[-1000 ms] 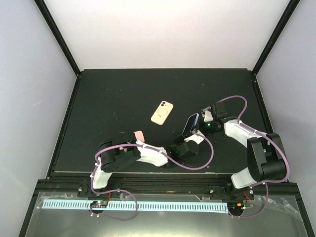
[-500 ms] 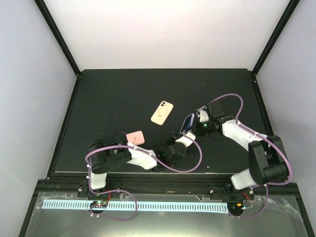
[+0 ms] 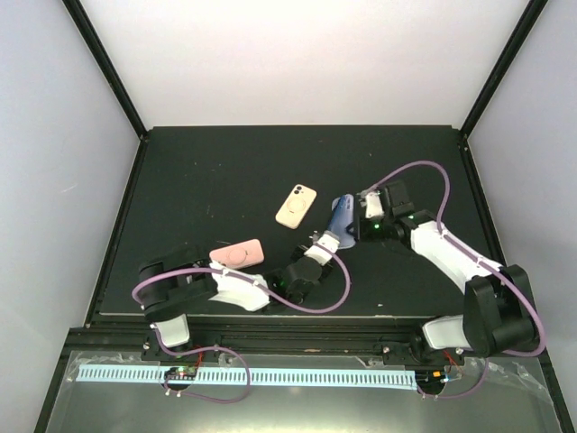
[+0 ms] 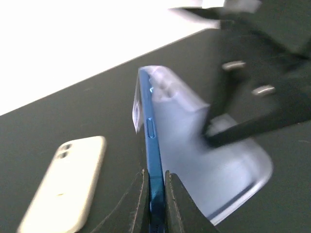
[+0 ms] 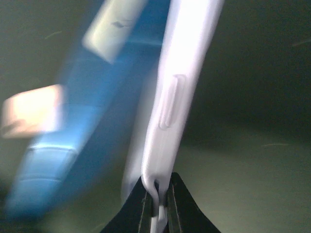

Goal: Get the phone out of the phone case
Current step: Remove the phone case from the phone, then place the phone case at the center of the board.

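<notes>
Left gripper (image 4: 155, 183) clamped on phone (image 4: 149, 141) edge, right gripper (image 5: 158, 193) clamped on case (image 5: 177, 92) rim, both lifted mid-table, right of centre. Phone looks partly out. Risk: thin edge pinch slips during pull-apart, phone drops.

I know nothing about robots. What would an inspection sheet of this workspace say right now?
Surface: black table, a few pale specks.
Job's things: blue phone and pale case, held on edge between the arms, partly separated.
Clutter: cream phone and pink phone, lying flat, apart.
Grippers: left gripper shut on the blue phone's edge; right gripper shut on the case's edge.
Cables: purple cables loop along both arms.
Surroundings: white walls, black frame posts.
</notes>
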Tool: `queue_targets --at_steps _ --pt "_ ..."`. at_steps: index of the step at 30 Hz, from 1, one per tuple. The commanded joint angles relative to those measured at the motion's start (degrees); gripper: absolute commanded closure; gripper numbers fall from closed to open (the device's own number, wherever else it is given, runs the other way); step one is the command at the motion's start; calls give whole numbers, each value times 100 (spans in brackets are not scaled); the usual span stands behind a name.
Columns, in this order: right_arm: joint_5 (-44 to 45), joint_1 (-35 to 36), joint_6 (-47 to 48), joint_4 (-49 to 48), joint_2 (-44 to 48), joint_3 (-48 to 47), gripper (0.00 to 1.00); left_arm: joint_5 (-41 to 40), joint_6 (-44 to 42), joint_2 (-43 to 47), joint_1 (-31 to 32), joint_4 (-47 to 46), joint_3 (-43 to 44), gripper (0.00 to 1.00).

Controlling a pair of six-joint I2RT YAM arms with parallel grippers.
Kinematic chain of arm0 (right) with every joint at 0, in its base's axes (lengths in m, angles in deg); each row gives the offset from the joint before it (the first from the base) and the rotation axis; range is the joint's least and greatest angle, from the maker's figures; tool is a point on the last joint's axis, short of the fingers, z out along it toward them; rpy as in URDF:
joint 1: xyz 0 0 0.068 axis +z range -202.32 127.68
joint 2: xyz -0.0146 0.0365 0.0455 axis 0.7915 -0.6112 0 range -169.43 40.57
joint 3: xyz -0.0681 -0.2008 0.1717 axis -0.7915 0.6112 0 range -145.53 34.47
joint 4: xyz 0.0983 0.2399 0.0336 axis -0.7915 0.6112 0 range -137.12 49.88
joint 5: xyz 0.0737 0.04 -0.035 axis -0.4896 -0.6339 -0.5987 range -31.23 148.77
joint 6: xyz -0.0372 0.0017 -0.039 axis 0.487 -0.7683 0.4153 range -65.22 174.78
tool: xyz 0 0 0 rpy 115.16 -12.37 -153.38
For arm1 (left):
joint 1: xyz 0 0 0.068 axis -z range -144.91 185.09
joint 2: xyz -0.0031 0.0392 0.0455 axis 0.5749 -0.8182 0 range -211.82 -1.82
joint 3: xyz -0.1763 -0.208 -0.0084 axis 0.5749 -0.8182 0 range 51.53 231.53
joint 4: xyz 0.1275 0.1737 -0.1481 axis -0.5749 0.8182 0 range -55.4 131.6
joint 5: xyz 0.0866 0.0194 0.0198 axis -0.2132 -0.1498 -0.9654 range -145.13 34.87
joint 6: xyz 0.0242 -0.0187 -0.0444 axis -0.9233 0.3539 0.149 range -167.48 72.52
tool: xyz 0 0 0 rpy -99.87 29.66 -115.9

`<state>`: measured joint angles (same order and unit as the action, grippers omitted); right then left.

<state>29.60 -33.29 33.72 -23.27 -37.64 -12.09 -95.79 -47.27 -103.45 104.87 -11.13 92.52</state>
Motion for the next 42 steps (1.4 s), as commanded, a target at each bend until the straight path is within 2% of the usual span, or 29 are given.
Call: queue_targets --at_steps 1,9,15,18,22,27,34,42 --pt "3310 -503 754 -84 41 -164 99 -1210 78 560 -52 -175 -406 98" --pt "3708 -555 956 129 228 -407 99 -1173 128 802 -52 -484 -691 99" --pt "3121 -1120 1904 529 49 -1104 99 -1085 129 857 -44 -527 -759 98" --pt "2500 -1558 2494 836 -160 -1592 99 -1070 137 875 -43 -541 -775 98" --pt "1708 -2078 3312 1611 -668 -2424 99 -1049 131 877 -37 -542 -777 99" --pt "1234 -2551 3880 2325 -1356 -3128 99 -1074 112 851 -26 -549 -775 98" --pt "853 -3140 4188 3024 -2521 -3891 99 -1060 61 787 -17 -534 -727 98" --pt "577 -3599 4071 3297 -3719 -4646 99 -1049 -3 682 9 -490 -651 98"
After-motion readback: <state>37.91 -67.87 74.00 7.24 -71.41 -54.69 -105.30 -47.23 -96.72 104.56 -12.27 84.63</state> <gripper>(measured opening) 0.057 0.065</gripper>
